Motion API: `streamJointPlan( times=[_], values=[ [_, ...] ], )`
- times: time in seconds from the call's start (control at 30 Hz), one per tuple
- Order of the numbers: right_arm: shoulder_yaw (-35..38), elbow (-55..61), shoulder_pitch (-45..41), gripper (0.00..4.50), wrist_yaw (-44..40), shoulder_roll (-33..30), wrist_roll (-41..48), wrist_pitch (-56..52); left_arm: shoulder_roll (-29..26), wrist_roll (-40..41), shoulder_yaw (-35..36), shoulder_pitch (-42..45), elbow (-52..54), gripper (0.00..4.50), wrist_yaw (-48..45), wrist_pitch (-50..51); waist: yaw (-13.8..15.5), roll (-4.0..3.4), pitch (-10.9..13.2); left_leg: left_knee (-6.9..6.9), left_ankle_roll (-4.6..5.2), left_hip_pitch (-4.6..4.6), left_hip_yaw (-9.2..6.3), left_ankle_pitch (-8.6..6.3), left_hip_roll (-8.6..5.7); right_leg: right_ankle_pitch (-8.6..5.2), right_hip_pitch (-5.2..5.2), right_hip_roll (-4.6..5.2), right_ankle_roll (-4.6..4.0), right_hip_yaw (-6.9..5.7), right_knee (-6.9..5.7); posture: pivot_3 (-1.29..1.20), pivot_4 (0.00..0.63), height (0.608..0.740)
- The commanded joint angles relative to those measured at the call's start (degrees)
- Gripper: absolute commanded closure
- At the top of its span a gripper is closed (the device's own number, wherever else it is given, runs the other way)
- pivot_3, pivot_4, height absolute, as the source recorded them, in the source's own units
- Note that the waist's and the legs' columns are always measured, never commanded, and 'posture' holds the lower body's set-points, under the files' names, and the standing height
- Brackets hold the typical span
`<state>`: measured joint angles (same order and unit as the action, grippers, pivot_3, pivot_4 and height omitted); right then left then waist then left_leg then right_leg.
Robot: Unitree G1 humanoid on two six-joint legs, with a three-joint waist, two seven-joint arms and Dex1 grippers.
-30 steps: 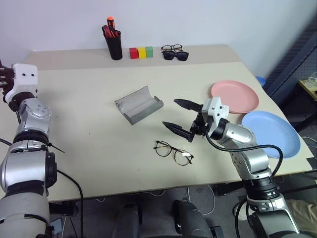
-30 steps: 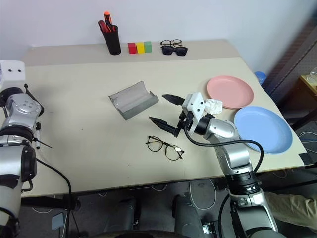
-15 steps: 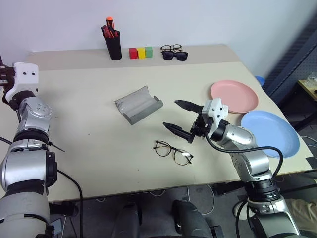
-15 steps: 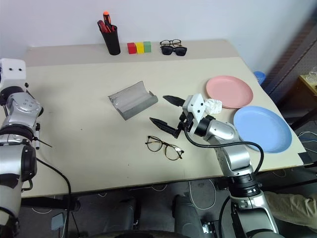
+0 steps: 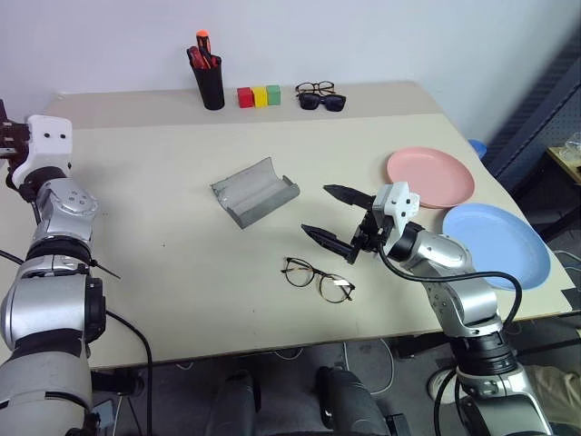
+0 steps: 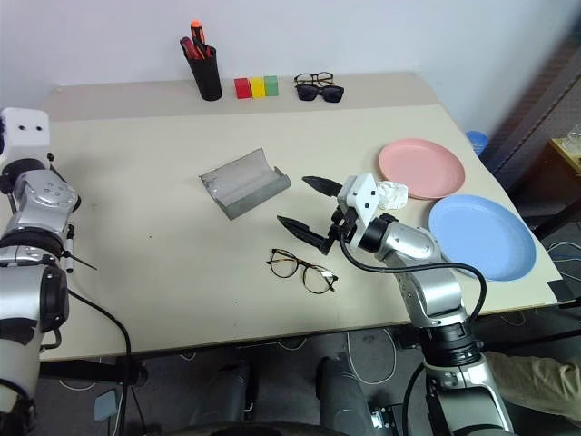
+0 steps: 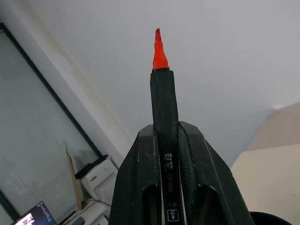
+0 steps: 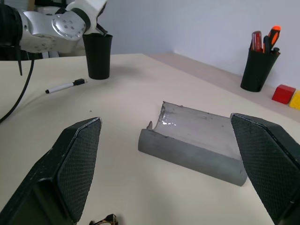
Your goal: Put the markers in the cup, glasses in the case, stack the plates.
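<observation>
My left gripper (image 7: 167,133) is raised at the table's far left and is shut on a black-bodied marker (image 7: 161,93) whose red tip points upward. The dark cup (image 8: 97,55) stands on the table just under that hand. A white marker (image 8: 65,86) with a black cap lies flat beside the cup. My right gripper (image 5: 314,209) hovers open and empty over mid-table, between the open grey case (image 5: 254,191) and the wire-framed glasses (image 5: 318,278). The pink plate (image 5: 429,177) and the blue plate (image 5: 497,243) lie side by side at the right.
A black pen holder (image 5: 209,82) with red and orange tools stands at the back edge. Beside it are coloured blocks (image 5: 259,95) and two other pairs of glasses (image 5: 320,97). The blue plate lies close to the table's right edge.
</observation>
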<state>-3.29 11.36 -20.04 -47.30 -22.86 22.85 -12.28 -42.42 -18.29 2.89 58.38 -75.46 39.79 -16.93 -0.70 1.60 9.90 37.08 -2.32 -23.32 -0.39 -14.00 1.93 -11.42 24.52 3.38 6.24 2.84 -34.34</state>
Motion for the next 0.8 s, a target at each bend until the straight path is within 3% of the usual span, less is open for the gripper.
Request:
streamJointPlan(
  times=[0.03,0.2,0.7,0.8],
  values=[
    [1.65,2.81,0.17,0.00,0.72,-0.36,1.32,-0.13,-0.65,-0.46,-0.40,1.46,0.29,4.45,0.68,-0.67,0.00,0.00,0.00,0.01,0.00,0.00,0.00,0.00,0.00,0.00,0.00,0.00,0.00,0.00,0.00,0.00,0.150,0.740],
    [2.01,3.34,1.08,0.00,1.54,-0.24,1.21,-0.07,-0.37,-0.06,-0.07,1.38,0.40,2.20,0.81,-1.72,0.00,0.01,0.00,0.01,0.00,0.00,0.00,0.00,0.00,0.00,0.00,0.00,0.00,0.00,-0.01,0.00,0.150,0.740],
    [2.69,1.65,-0.20,0.00,2.08,-0.05,0.69,0.83,-0.41,3.17,2.73,1.02,1.55,2.20,-0.83,-7.41,0.00,0.01,-0.01,0.01,0.00,0.00,0.00,0.00,0.00,0.00,0.00,0.00,0.00,0.00,-0.01,0.00,0.150,0.740],
    [3.04,1.74,0.10,0.00,2.28,-0.21,0.58,1.08,1.28,8.08,6.01,0.54,3.05,2.20,-6.92,-10.89,0.01,0.01,-0.01,0.01,0.00,0.00,0.00,0.00,0.00,0.00,0.00,0.00,0.00,0.00,0.00,0.00,0.150,0.740]
  ],
)
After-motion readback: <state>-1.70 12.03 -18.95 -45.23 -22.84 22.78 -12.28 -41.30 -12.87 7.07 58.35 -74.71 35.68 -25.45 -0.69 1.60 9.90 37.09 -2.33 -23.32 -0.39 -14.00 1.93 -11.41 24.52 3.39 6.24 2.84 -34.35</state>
